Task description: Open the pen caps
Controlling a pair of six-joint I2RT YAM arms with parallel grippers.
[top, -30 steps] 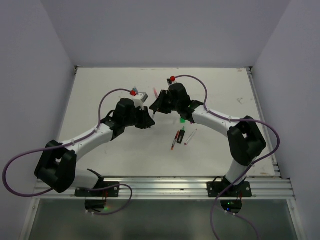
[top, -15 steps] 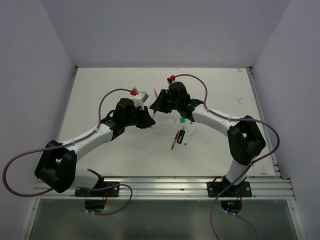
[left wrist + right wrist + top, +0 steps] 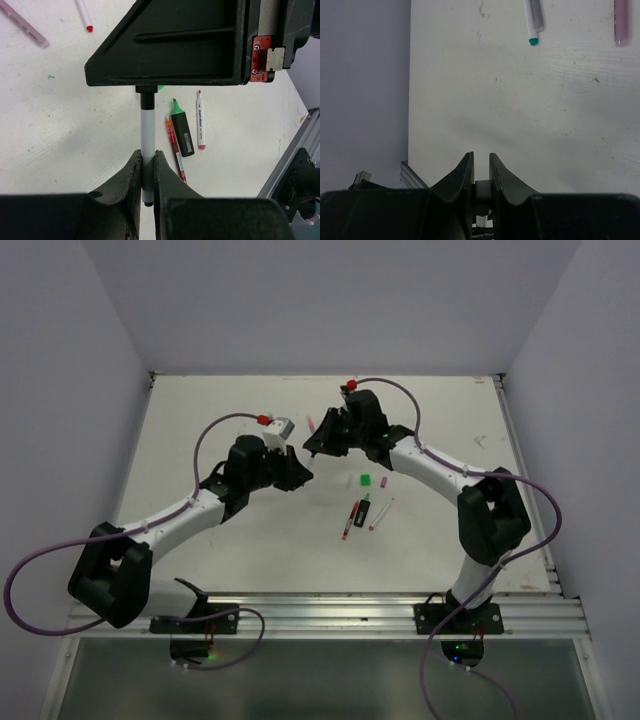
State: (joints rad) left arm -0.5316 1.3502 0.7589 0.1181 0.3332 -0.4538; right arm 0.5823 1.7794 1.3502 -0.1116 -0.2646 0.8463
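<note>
Since the earlier frame the right arm has been drawn toward the far side of the table [image 3: 200,430], and the left arm has been shifted slightly to the right. A bright green cap [image 3: 366,480] and a small pink cap [image 3: 385,481], formerly partly hidden beneath the right arm, are now exposed. The loose pens nearer the bases are unchanged. The left gripper [image 3: 146,157] is seen clamped on the barrel of a white pen [image 3: 147,127]. The black cap [image 3: 147,100] of that pen runs up under the right gripper [image 3: 481,162], whose fingers are pressed together on it. Whether the cap has been parted from the barrel cannot be told. In the overhead view the two grippers are held close together above the middle of the table. Beside the held pen three others lie side by side: a red pen [image 3: 175,150], a green-and-black highlighter [image 3: 181,131] bearing a barcode-like label, and a white pen with a pink tip [image 3: 200,120], whose blue print is too small to be read. A teal-tipped pen [image 3: 534,20] and a pink pen [image 3: 620,20] are shown lying apart by the right wrist camera.
</note>
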